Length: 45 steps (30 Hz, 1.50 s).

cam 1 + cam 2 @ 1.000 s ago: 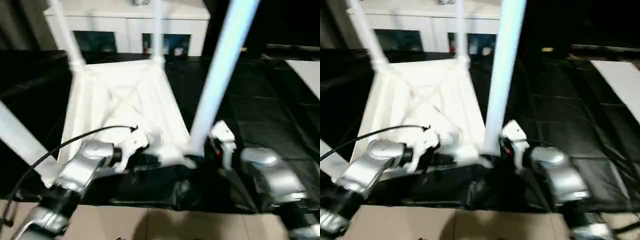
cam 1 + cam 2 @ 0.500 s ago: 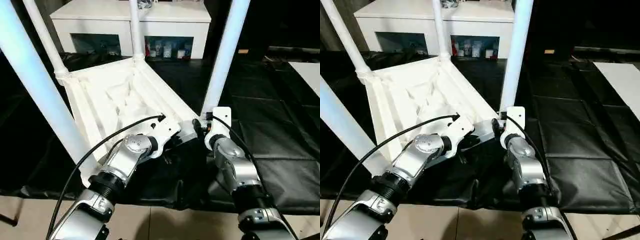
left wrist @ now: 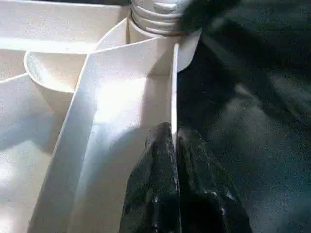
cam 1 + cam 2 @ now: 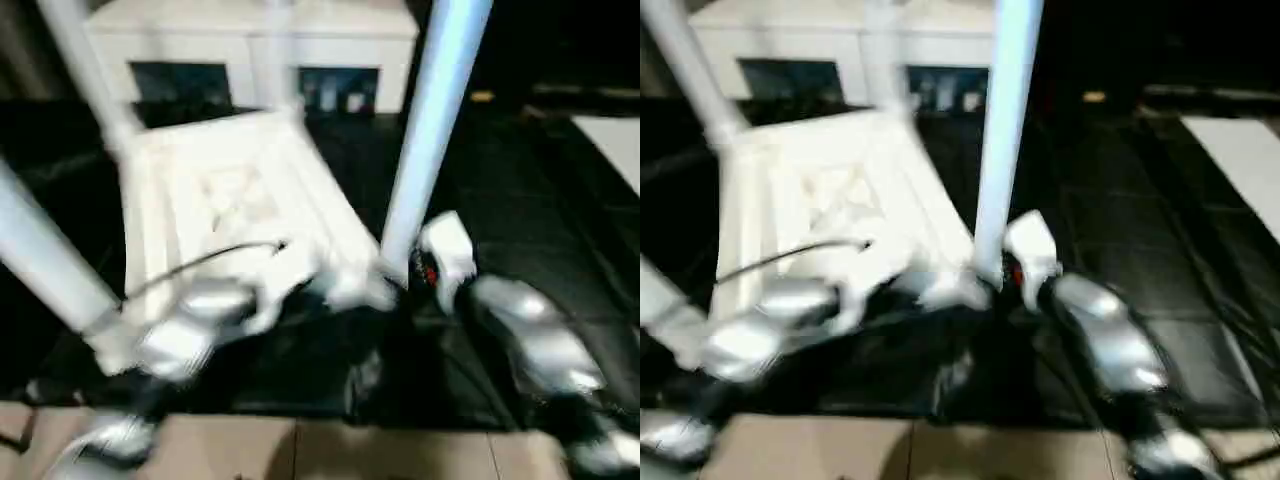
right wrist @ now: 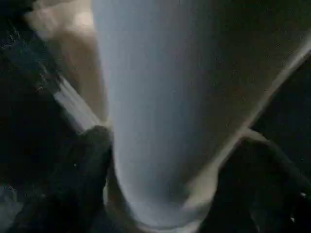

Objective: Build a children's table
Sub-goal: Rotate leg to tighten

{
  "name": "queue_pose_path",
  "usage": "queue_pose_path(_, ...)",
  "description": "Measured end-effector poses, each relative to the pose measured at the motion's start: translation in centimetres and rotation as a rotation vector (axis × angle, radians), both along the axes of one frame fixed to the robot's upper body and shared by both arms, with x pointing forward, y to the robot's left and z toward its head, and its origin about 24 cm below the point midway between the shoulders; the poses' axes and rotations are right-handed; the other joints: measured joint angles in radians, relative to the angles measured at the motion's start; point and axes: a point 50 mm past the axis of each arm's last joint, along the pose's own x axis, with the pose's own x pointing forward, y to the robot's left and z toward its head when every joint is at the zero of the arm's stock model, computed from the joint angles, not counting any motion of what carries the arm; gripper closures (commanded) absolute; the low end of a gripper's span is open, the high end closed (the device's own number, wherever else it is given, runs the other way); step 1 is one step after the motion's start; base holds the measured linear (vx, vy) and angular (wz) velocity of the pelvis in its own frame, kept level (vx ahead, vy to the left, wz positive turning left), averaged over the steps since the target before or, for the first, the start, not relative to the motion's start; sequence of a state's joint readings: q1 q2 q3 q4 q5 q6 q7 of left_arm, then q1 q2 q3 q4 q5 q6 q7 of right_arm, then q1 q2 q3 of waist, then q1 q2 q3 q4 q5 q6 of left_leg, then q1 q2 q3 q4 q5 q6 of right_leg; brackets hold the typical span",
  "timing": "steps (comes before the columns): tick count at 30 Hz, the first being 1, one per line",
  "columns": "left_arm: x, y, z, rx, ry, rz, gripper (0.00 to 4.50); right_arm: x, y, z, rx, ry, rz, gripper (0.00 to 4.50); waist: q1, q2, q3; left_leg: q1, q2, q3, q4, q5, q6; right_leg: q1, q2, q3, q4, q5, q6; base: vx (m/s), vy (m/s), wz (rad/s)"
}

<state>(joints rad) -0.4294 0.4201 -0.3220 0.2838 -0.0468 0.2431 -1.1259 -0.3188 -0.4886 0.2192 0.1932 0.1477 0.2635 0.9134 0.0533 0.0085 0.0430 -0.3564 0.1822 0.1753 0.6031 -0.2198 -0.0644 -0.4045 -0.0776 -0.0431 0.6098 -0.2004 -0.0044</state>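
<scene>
The children's table lies upside down on the black mat, its ribbed white tabletop (image 4: 230,190) facing up. White legs stand up from its corner sockets: a near right leg (image 4: 430,130), a near left leg, a far left leg and a far right leg. My left gripper (image 3: 175,141) is shut on the thin rim wall of the tabletop (image 3: 121,102), close to a corner socket. At the base of the near right leg (image 5: 155,97), my right gripper (image 5: 170,145) stands open with one black finger (image 5: 87,174) on each side.
A white cabinet with glass doors (image 4: 250,40) stands behind the table. Black mat (image 4: 520,200) covers the floor to the right, with a flat white board (image 4: 610,140) at the right edge. Tan floor (image 4: 300,450) lies nearest me. A black cable (image 4: 200,260) arcs over my left forearm.
The head views have shifted and blurred, so the camera has moved. The left gripper stays on the tabletop's rim and the right gripper stays at the near right leg.
</scene>
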Motion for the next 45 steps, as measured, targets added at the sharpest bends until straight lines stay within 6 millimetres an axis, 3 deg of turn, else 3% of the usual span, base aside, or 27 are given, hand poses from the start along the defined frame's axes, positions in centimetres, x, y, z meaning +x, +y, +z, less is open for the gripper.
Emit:
queue_pose_path(6, -0.12, 0.29, 0.08, 0.005, 0.013, -0.019, 4.5, -0.51, -0.18, -0.65, 0.002, 0.067, 0.043, 0.64, -0.005, -0.007, 0.004, 0.003, 0.0, 0.002, 0.002, 0.0, -0.001, 0.001, -0.001, 0.001, 0.002, 0.001, -0.001, 0.0, 0.0, 0.0)
queue_pose_path(11, -0.14, 0.34, 0.09, 0.003, 0.018, -0.022, 4.5, -0.45, -0.21, -0.65, 0.013, 0.077, 0.036, 1.17, -0.005, -0.007, 0.004, 0.004, 0.001, 0.002, 0.002, 0.0, -0.001, 0.001, -0.001, 0.001, 0.003, 0.001, -0.001, 0.0, 0.0, 0.0)
queue_pose_path(16, -0.14, 0.37, 0.13, 0.0, 0.02, -0.025, 4.5, -0.45, -0.25, -0.62, 0.031, 0.087, 0.031, 1.33, -0.005, -0.007, 0.004, 0.003, 0.001, 0.002, 0.002, 0.0, -0.001, 0.001, -0.001, 0.001, 0.003, 0.001, -0.001, 0.0, 0.0, 0.0)
queue_pose_path(29, -0.22, 0.35, 0.14, -0.006, 0.03, -0.039, 4.5, -0.68, -0.34, -0.75, 0.064, 0.114, 0.032, 1.35, -0.002, -0.007, 0.004, 0.003, 0.001, 0.002, 0.003, 0.0, 0.0, 0.001, -0.001, 0.001, 0.004, 0.001, -0.001, 0.0, 0.0, 0.0)
queue_pose_path(31, -0.22, 0.36, 0.14, -0.006, 0.031, -0.039, 4.5, -0.68, -0.31, -0.76, 0.065, 0.115, 0.032, 0.8, -0.002, -0.007, 0.004, 0.003, 0.001, 0.002, 0.003, 0.0, 0.0, 0.001, -0.001, 0.001, 0.004, 0.001, -0.001, 0.0, 0.0, 0.0)
queue_pose_path(35, -0.23, 0.38, 0.08, -0.006, 0.034, -0.038, 4.5, -0.7, -0.15, -0.76, 0.098, 0.135, 0.03, 0.31, -0.001, -0.007, 0.004, 0.004, 0.001, 0.002, 0.004, 0.0, 0.0, 0.001, -0.001, 0.001, 0.005, 0.001, -0.001, 0.0, 0.0, 0.0)
queue_pose_path(45, -0.19, 0.37, 0.03, -0.006, 0.031, -0.039, 4.5, -0.61, 0.52, -0.52, 0.138, 0.116, 0.045, 0.23, 0.0, -0.007, 0.004, 0.004, 0.001, 0.002, 0.004, 0.0, 0.0, 0.001, -0.001, 0.001, 0.006, 0.001, -0.001, 0.0, 0.0, 0.0)
